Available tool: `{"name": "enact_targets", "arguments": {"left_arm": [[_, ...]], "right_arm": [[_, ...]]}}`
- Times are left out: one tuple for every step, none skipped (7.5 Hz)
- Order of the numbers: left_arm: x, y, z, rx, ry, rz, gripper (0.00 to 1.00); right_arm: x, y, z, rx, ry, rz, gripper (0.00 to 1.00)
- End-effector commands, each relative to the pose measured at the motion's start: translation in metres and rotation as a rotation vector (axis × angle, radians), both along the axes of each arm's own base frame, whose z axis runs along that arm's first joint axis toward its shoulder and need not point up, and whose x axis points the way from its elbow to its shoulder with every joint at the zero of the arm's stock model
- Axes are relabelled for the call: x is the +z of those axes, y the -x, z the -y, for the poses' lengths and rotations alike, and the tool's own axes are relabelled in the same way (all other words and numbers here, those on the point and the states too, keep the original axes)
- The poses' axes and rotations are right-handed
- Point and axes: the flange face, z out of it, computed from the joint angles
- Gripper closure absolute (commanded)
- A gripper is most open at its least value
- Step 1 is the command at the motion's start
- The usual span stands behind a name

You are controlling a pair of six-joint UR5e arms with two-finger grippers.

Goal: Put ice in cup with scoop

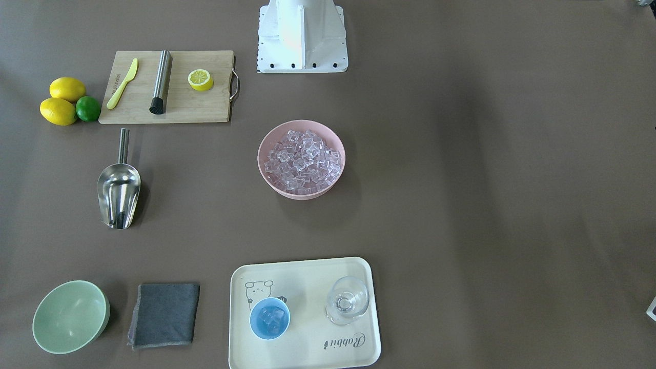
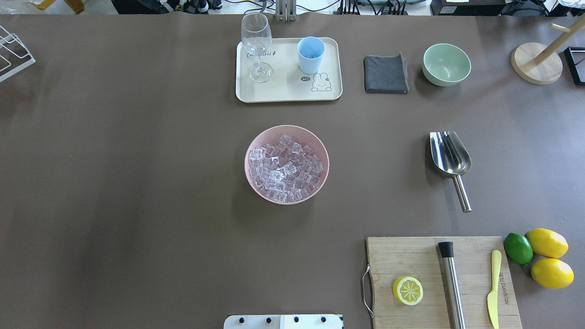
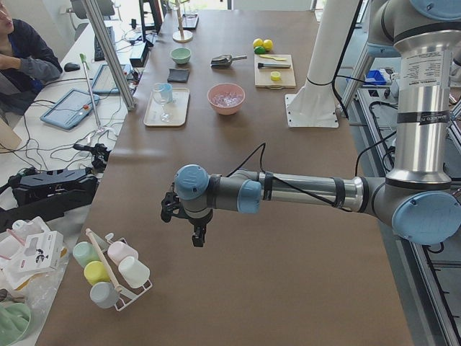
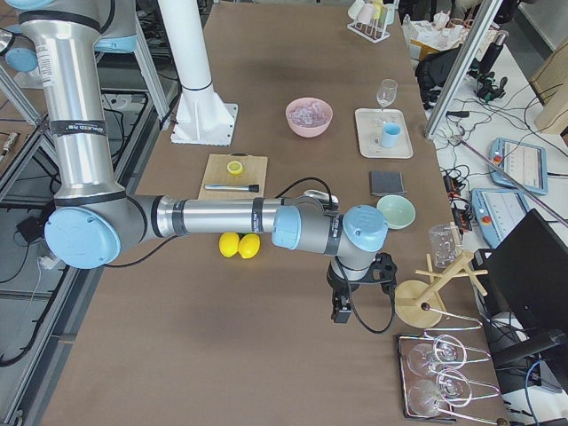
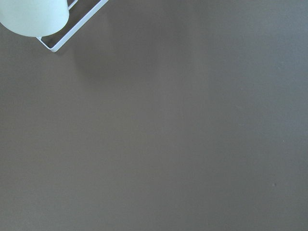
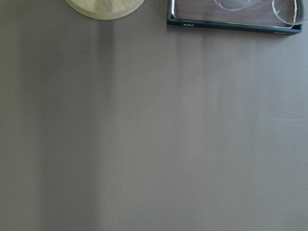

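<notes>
The ice (image 1: 302, 159) is a heap of clear cubes in a pink bowl (image 2: 252, 180) at the table's middle. The light-blue cup (image 1: 269, 318) stands on a cream tray (image 1: 307, 348) with a few cubes inside; it also shows in the overhead view (image 2: 311, 55). The steel scoop (image 1: 119, 192) lies empty on the table, its handle toward the cutting board; it also shows overhead (image 2: 450, 153). My left gripper (image 3: 184, 223) hangs over the table's left end, my right gripper (image 4: 346, 306) over its right end, both far from these things. Both are open.
A cutting board (image 2: 470, 256) holds a lemon half (image 2: 407, 290), a steel rod (image 2: 451, 283) and a yellow knife (image 2: 493, 288). Lemons and a lime (image 2: 518, 248) lie beside it. A green bowl (image 2: 446, 64), a grey cloth (image 2: 385, 74) and a wine glass (image 2: 257, 43) stand along the far side.
</notes>
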Motion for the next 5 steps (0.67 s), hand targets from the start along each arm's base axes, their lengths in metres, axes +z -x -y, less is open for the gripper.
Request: {"name": "enact_targets", "arguments": {"left_arm": [[-0.0003, 0.0, 0.0001, 0.0, -0.001, 0.001, 0.02], [0.0012, 0.0, -0.0007, 0.0, 0.002, 0.001, 0.02], [0.0005, 0.0007, -0.0001, -0.002, 0.001, 0.001, 0.02], [0.0005, 0.0007, -0.0001, -0.002, 0.001, 0.001, 0.02], [0.0005, 0.0, 0.0, 0.0, 0.001, 0.001, 0.02]], "right_arm": [[0.0233, 0.0025, -0.0179, -0.003, -0.035, -0.001, 0.0], [0.0266, 0.0029, -0.0231, -0.003, -0.028, 0.001, 0.0], [0.0273, 0.0029, -0.0226, -0.003, -0.026, 0.001, 0.0], [0.0258, 0.0028, -0.0223, -0.003, -0.031, -0.001, 0.0], [0.0258, 0.0035, -0.0221, -0.005, -0.031, -0.001, 0.0]]}}
